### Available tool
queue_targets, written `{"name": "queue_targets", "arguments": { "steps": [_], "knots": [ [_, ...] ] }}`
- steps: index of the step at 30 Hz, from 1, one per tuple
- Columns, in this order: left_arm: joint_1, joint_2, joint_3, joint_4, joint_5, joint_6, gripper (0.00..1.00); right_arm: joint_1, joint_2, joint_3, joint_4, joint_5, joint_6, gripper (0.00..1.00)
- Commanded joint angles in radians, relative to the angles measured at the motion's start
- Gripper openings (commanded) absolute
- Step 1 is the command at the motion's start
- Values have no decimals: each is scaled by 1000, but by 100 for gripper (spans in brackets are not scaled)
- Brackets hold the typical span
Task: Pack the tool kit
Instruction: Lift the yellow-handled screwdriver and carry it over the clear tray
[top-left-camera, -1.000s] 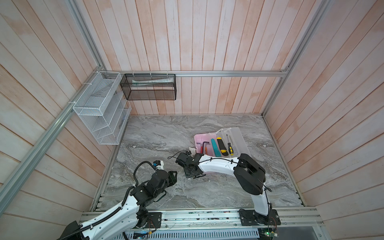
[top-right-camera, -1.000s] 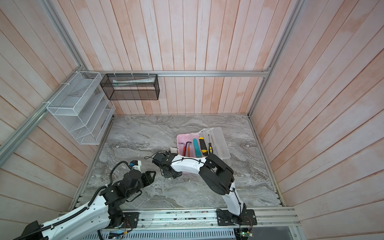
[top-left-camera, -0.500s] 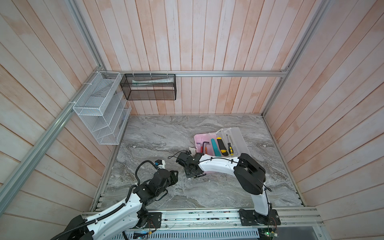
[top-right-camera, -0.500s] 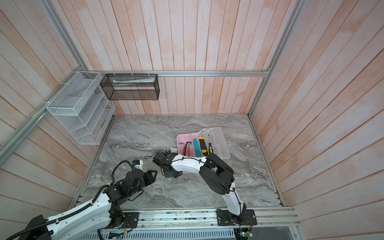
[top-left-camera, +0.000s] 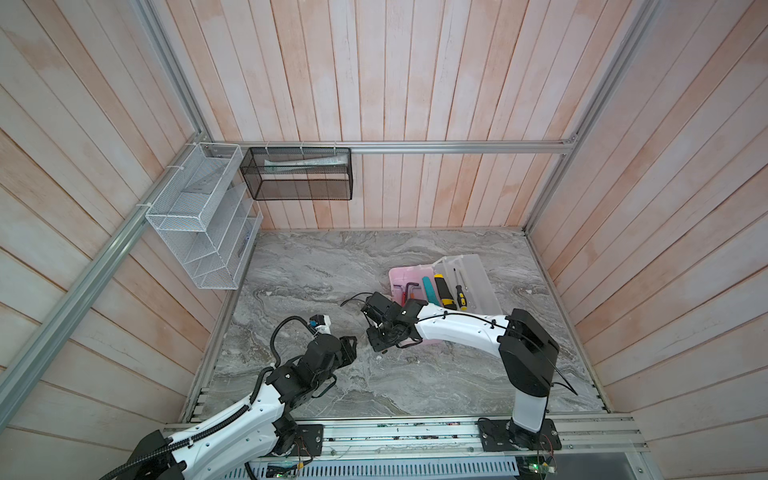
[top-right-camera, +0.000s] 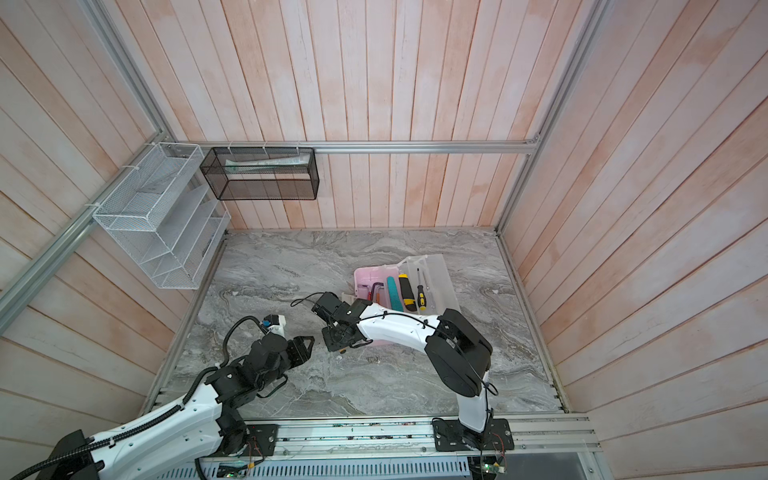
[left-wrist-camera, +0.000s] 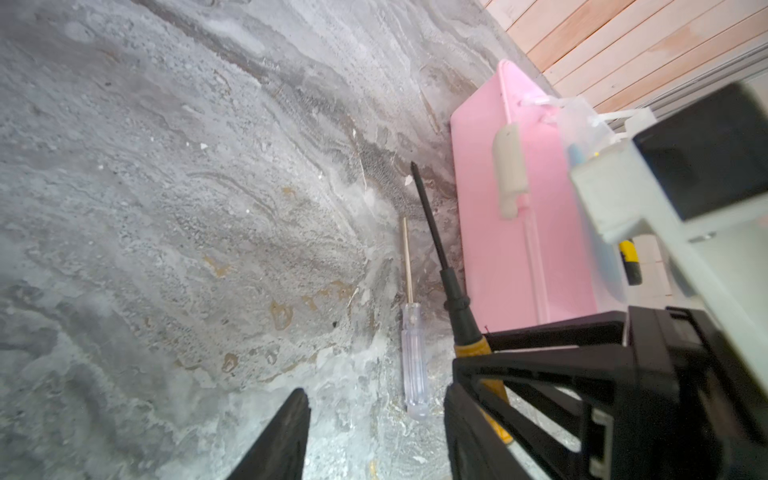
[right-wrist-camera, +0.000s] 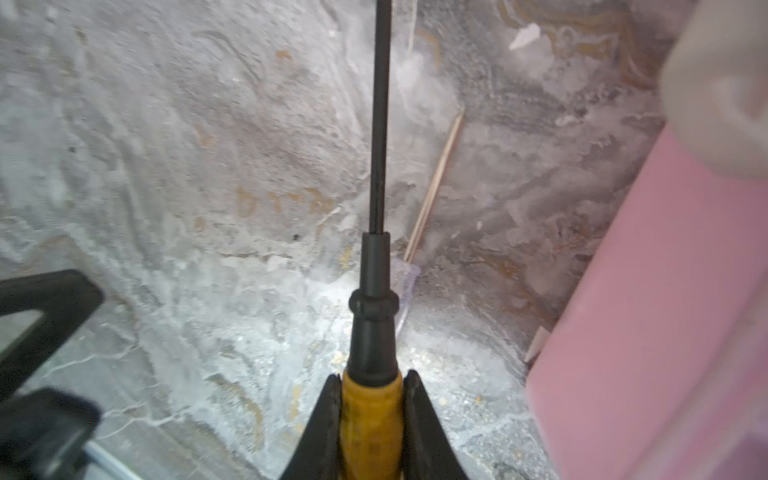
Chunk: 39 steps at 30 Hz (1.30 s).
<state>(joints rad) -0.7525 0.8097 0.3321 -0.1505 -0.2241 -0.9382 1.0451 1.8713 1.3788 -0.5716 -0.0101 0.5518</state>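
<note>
Marble table (right-wrist-camera: 166, 166): right gripper (right-wrist-camera: 371, 384) clamps the screwdriver (right-wrist-camera: 374, 299) (yellow handle).

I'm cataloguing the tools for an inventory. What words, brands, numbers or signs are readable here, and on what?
No text can be read.
No marking visible: yellow-handled screwdriver, clear-handled screwdriver, pale pink plastic case.
Too small to tell: pale packet in the black wire mesh basket.

White basket (top-left-camera: 199, 232), black basket (top-left-camera: 301, 174) — wall-hung
</note>
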Motion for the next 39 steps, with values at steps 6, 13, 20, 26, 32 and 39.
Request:
{"name": "queue_targets", "arguments": {
  "steps": [6, 13, 20, 26, 32, 39],
  "knots": [
    [5, -41, 31, -33, -41, 30, 55, -13, -92, 14, -29, 5, -59, 0],
    [7, -24, 49, -30, -41, 52, 54, -161, -249, -1, -125, 172, -105, 0],
    [7, -34, 48, -28, -47, 61, 55, -351, -458, -112, -74, 400, -229, 0],
    [11, -20, 50, -6, -37, 71, 55, -537, -514, -152, -96, 477, -292, 0],
    [18, 29, 73, 6, -20, 100, 55, -569, -526, -194, -72, 546, -325, 0],
    [27, 49, 68, 39, -3, 102, 54, -659, -526, -272, -31, 437, -313, 0]
  ]
}}
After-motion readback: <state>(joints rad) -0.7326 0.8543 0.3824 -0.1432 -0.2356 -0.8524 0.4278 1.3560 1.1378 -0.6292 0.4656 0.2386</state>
